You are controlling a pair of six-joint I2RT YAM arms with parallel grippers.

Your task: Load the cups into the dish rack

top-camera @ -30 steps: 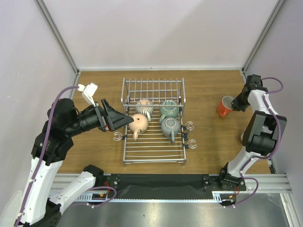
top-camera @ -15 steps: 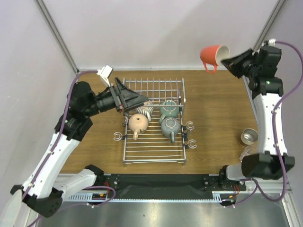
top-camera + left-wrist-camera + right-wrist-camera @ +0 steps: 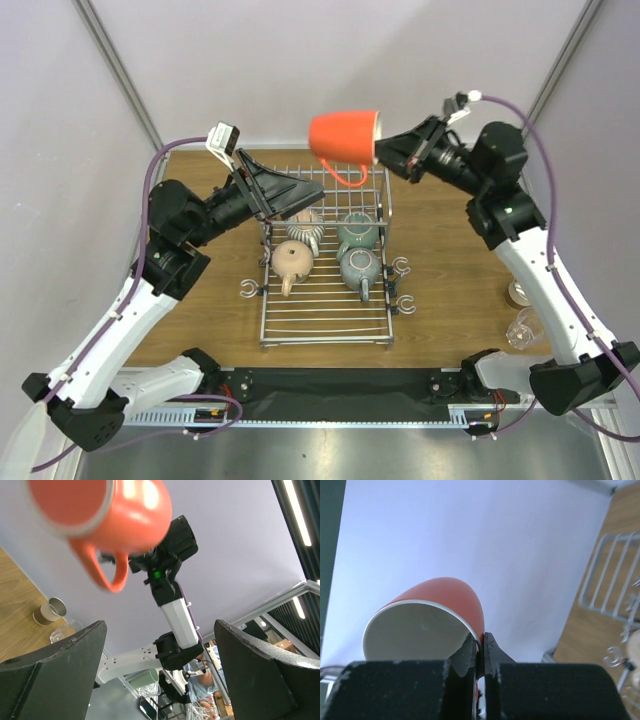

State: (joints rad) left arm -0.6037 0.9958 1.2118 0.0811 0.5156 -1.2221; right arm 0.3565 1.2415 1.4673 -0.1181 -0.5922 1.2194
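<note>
One red-orange cup [image 3: 343, 134] is up in the air, held on its side w/ the mouth facing the right gripper [image 3: 385, 150] and the handle hanging down. In the top view it sits over the far edge of the dish rack [image 3: 266, 305], above the raised back section of tines. The right gripper is clenched on the cup's rim: the right wrist view shows one finger inside the pale interior and one outside, w/ the wall pinched btwn them.

4 more cups sit on the rack's slatted base, two by two. The ribbed silver-grey cup [image 3: 305, 228] and teal-green cup [image 3: 356, 230] are in the far row, just in front of the tines. The beige cup [image 3: 292, 260] and grey-green cup [image 3: 360, 268] are in the near row, handles pointing toward the near edge. The near half of the base is bare wire. Small hooks stick out on both sides of the rack.

The left gripper [image 3: 305, 192] hangs at the rack's far-left corner, below and left of the held cup, pointing toward it. Its fingers are spread wide w/ nothing btwn them; the left wrist view looks up past them at the cup and the right arm.

On the wooden surface [image 3: 450, 230], well to the right of the rack, stand a metal-looking cup [image 3: 49, 612] and a clear glass [image 3: 523, 328], close together and partly hidden by the right arm in the top view.
</note>
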